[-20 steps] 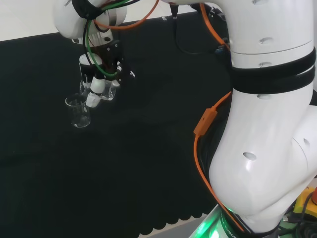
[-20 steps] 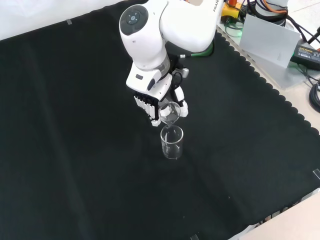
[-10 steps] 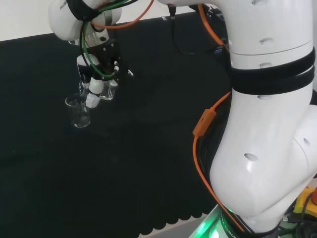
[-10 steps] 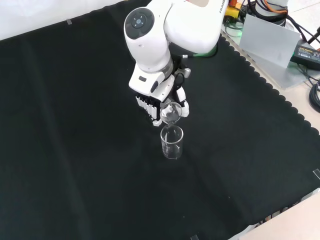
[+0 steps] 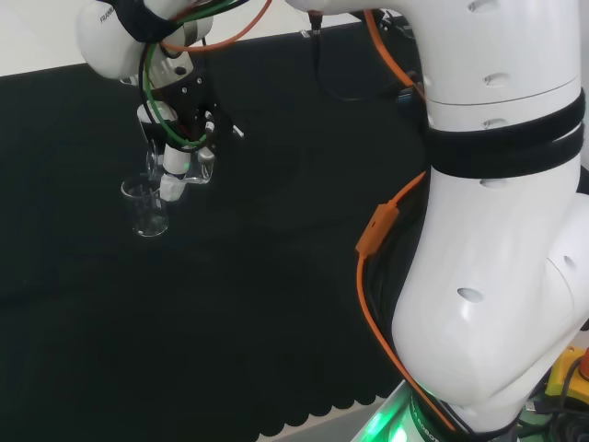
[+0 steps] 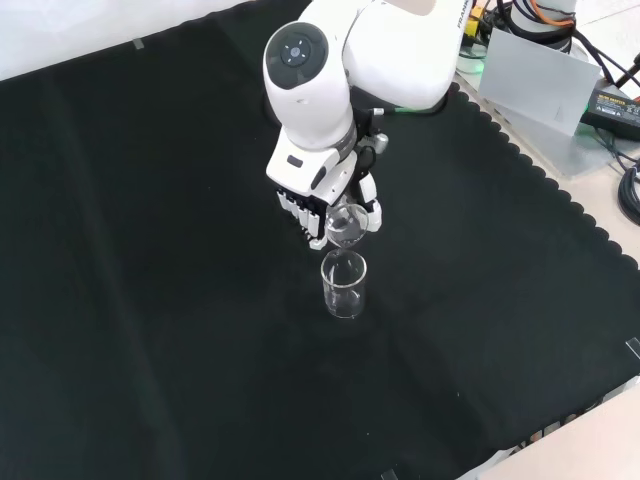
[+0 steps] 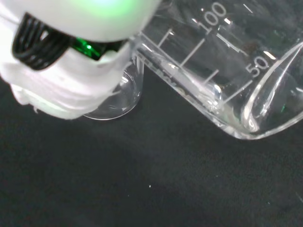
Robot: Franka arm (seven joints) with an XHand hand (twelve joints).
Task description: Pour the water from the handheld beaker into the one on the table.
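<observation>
Two beakers are in play. The handheld beaker [image 6: 343, 226] is clamped in my hand [image 6: 318, 205], fingers and thumb curled round its wall, and it hangs tilted just above the table beaker [image 6: 344, 285], which stands upright on the black worktop [image 6: 150, 300] near its middle, well clear of the scalloped edge. In the head view the held beaker [image 5: 196, 169] sits just beside and above the standing one [image 5: 145, 208], with my hand [image 5: 175, 166] between them and the arm.

Change noted: over the last second the arm's upper link has swung across both fixed views while the hand and its beaker have held nearly the same place over the receiving rim. The wrist has moved on; the mouth has not drifted.

In the wrist view the held beaker [image 7: 222, 71] lies well over, lip end toward the upper left, with the table beaker [image 7: 116, 97] behind a blurred white part of my hand [image 7: 71, 61]. I see no stream and cannot tell how much water remains.

My judgement: the pour is at or near full tilt. Lip alignment over the rim is the main risk.
</observation>
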